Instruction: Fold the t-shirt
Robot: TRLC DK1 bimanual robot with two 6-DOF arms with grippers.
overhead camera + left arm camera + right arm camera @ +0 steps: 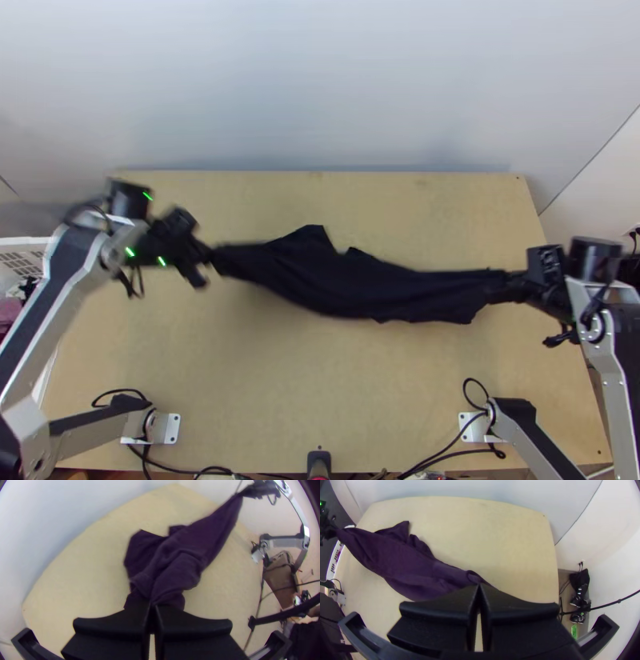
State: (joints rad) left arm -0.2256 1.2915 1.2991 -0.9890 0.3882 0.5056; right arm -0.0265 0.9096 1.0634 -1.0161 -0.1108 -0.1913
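Along the table's near edge stand 2 arm bases, with cables between them. Farther in, toward the right side, the right gripper pinches 1 end of the dark shirt, its 2 fingers nearly meeting at the tips. The shirt stretches across the table's middle, long and bunched, with a loose flap on its far side. Slightly farther off, the left gripper is closed on the other end. Past the far edge rises a pale wall.
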